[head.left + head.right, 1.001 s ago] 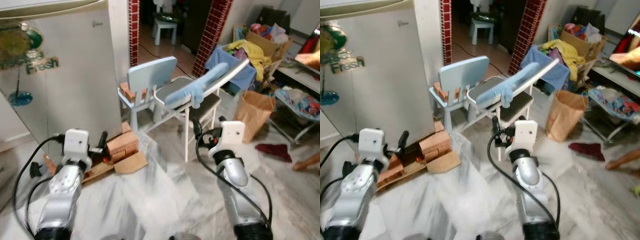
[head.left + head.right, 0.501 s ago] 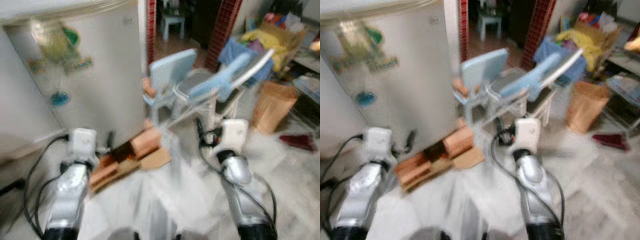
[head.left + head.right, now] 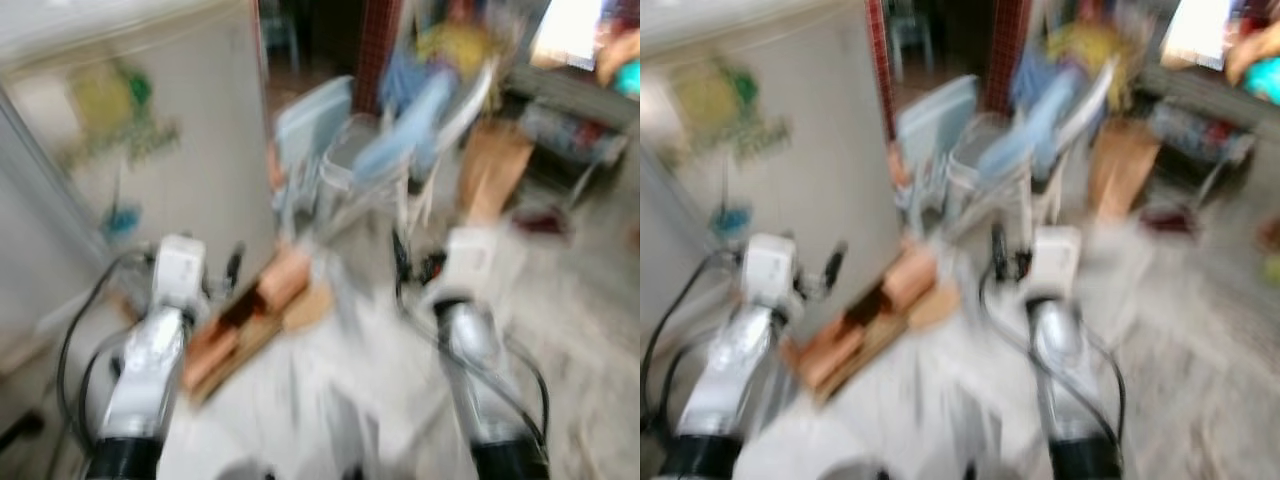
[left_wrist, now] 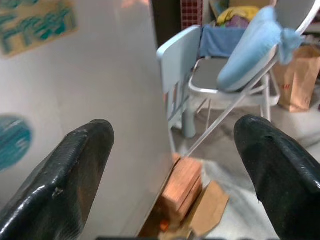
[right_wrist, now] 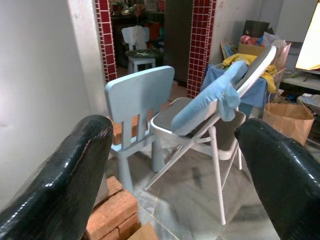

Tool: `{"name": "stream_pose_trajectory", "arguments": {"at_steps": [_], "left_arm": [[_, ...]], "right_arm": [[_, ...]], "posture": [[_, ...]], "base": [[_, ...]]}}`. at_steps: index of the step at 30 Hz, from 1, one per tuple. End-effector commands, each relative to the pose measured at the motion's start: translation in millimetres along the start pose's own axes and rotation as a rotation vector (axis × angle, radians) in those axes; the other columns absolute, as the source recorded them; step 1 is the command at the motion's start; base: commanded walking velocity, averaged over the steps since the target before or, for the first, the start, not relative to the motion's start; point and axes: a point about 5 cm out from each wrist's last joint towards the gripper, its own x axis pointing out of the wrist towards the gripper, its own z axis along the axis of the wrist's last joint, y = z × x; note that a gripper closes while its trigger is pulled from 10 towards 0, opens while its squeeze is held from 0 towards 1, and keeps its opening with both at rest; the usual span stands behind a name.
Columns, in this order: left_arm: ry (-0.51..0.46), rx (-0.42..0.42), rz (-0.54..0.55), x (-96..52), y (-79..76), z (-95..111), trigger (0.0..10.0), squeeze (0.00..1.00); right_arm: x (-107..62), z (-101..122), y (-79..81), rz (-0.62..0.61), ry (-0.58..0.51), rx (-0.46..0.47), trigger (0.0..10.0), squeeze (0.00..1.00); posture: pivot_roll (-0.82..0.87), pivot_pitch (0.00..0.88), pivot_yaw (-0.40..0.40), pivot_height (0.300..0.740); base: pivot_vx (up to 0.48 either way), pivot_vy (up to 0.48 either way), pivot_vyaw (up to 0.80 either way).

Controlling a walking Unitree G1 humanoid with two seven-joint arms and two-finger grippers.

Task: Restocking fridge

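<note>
smooth grey fridge [image 4: 100, 100] beside stacked rough bricks [image 4: 184, 186], pale-blue slatted chair [image 5: 140, 100].

The fridge [image 4: 95, 100] had a smooth, faintly glossy painted side. The small chair [image 5: 140, 95] looked like matt pale-blue plastic; the folding chair [image 5: 200, 135] had a painted metal frame and a soft blue cloth cushion [image 5: 205, 102]. The bricks [image 4: 182, 182] were rough and matt, the bag [image 4: 298, 77] brown paper, the floor [image 5: 190, 185] polished stone.
</note>
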Motion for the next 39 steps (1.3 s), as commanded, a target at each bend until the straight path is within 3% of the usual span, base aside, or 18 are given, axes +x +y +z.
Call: {"name": "stream_pose_trajectory", "arguments": {"at_steps": [1,10,17,20,24,28,30,39], "left_arm": [[0.013,0.011,0.032,-2.7,10.1,-3.3,10.0,0.00],[-0.007,0.015,0.007,0.2,4.7,-0.9,10.0,0.00],[-0.013,0.007,-0.008,-0.4,-0.1,-2.9,10.0,0.00],[-0.021,0.007,0.005,-3.4,1.1,-3.7,10.0,0.00],[-0.022,-0.011,0.010,-4.0,0.7,-4.4,10.0,0.00],[-0.025,-0.019,0.020,-3.0,2.3,-3.1,10.0,0.00],[-0.028,-0.028,0.013,-3.0,2.4,-3.0,10.0,0.00],[-0.031,-0.022,-0.008,-4.2,0.8,-3.5,10.0,0.00]], "right_arm": [[3.7,5.6,7.2,0.026,-0.027,0.005,10.0,0.00],[10.4,10.9,10.0,0.037,-0.029,-0.051,10.0,0.00],[6.8,3.4,20.0,0.069,0.017,-0.014,10.0,0.00],[4.2,1.7,16.2,0.059,0.029,0.006,10.0,0.00],[6.3,5.0,4.2,-0.015,0.002,-0.060,10.0,0.00],[7.4,7.1,2.9,-0.011,0.016,0.048,10.0,0.00],[7.8,7.2,3.6,-0.009,0.025,0.053,10.0,0.00],[4.7,8.8,10.1,0.020,-0.003,0.017,10.0,0.00]], "posture": [[0.01,0.000,-0.022,0.740],[0.00,0.000,-0.011,0.740],[0.01,0.000,-0.027,0.740],[0.01,0.000,-0.032,0.740],[0.01,0.006,-0.038,0.740],[0.01,0.008,-0.039,0.740],[0.01,0.010,-0.039,0.740],[0.00,0.007,-0.036,0.740]], "base": [[0.000,0.480,0.00],[0.000,0.480,0.00],[0.000,0.480,0.00],[0.000,0.292,0.00],[0.000,0.000,0.00],[0.000,0.000,0.00],[0.000,0.000,0.00],[0.000,0.352,-0.73]]}}
